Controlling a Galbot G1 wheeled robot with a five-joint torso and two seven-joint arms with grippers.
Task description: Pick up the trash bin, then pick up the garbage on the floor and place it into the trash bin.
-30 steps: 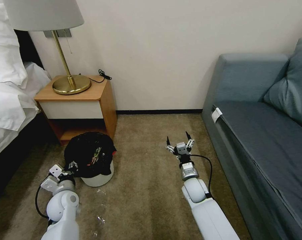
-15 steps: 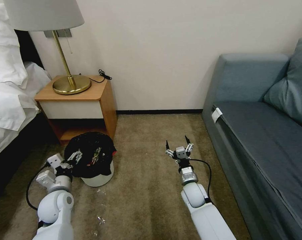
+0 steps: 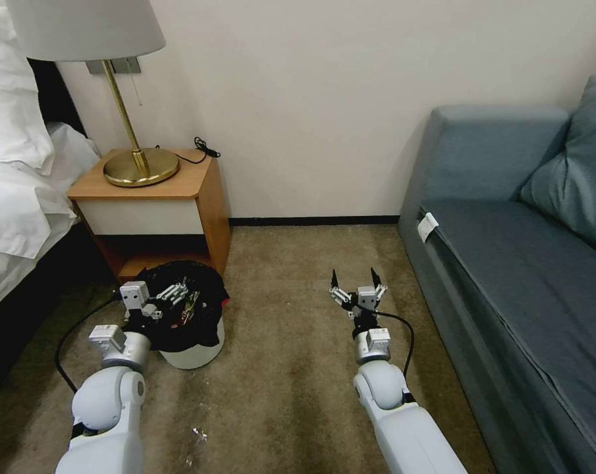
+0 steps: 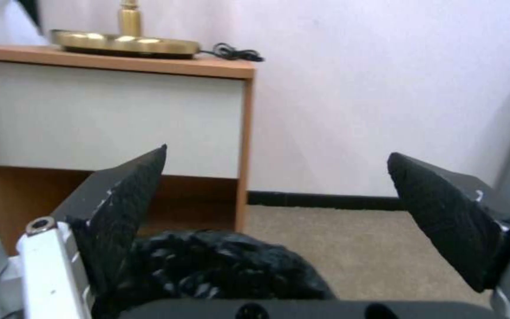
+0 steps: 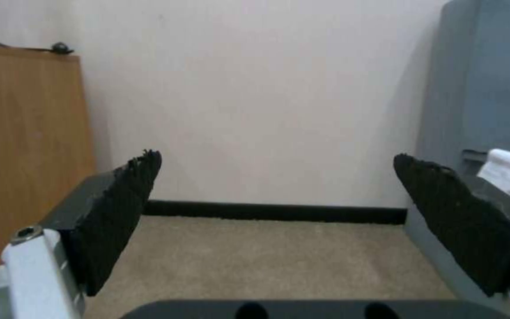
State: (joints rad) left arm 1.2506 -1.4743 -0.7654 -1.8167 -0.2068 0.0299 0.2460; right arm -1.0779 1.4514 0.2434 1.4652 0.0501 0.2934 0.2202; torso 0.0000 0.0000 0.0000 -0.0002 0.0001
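While the bin (image 3: 191, 329) stands on the carpet (image 3: 291, 368) just in front of the nightstand (image 3: 156, 210), the left gripper (image 3: 172, 293) hangs over its near-left rim, jaws spread wide and holding nothing. From the left wrist, the 2 black pads (image 4: 122, 212) stand far apart, and the crinkled black bag (image 4: 219, 270) lining the bin bulges just beneath and between them, closer to the left pad; whether a pad touches the bag cannot be told. Inside the bag, just beyond the jaws, lie a few pieces of garbage (image 3: 193, 304), with a bit of red at the bin's right edge; no writing on them can be read.

Well to the right of the bin, the right gripper (image 3: 357, 284) hovers above bare carpet, jaws also wide open and empty, pointing toward the wall (image 3: 324, 118). Through the right wrist camera, its pads (image 5: 122, 212) frame the carpet, the dark baseboard (image 5: 276, 212) and the wall, with the nightstand's wooden side off one pad and the blue sofa (image 3: 508, 263) off the other. A small white tag (image 5: 509, 170) sticks out from the sofa edge; no lettering is legible on it.

A brass lamp (image 3: 136, 131) stands on the nightstand, beyond the left jaws, with a black cord (image 3: 202, 150) coiled behind its base. A few tiny clear scraps (image 3: 197, 434) lie on the carpet to the right of the left arm.
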